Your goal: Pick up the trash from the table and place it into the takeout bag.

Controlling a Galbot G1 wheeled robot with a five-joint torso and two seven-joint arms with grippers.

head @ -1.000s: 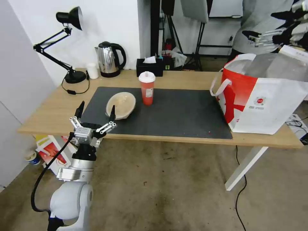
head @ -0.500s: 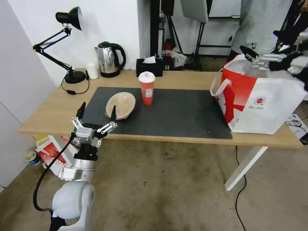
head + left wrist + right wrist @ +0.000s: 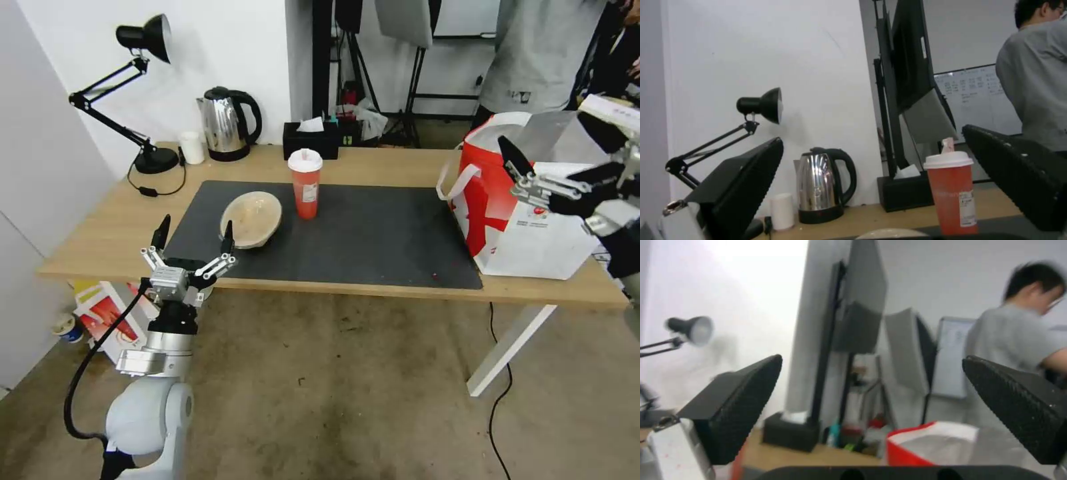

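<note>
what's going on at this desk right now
A two-armed robot is clearing takeout trash off the table into the takeout bag. Nothing is held at the moment. The right gripper, fingers open, is in front of the bag's near side. The left gripper, also open, hovers at the near table edge, just short of the shallow beige bowl. That bowl and the red drink cup are on the dark mat.

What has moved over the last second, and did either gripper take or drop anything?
The right gripper, open and empty, came down from above the takeout bag toward the robot, now at the bag's front. The left gripper, open, barely shifted at the table edge. The beige bowl and red drink cup stayed put.
</note>
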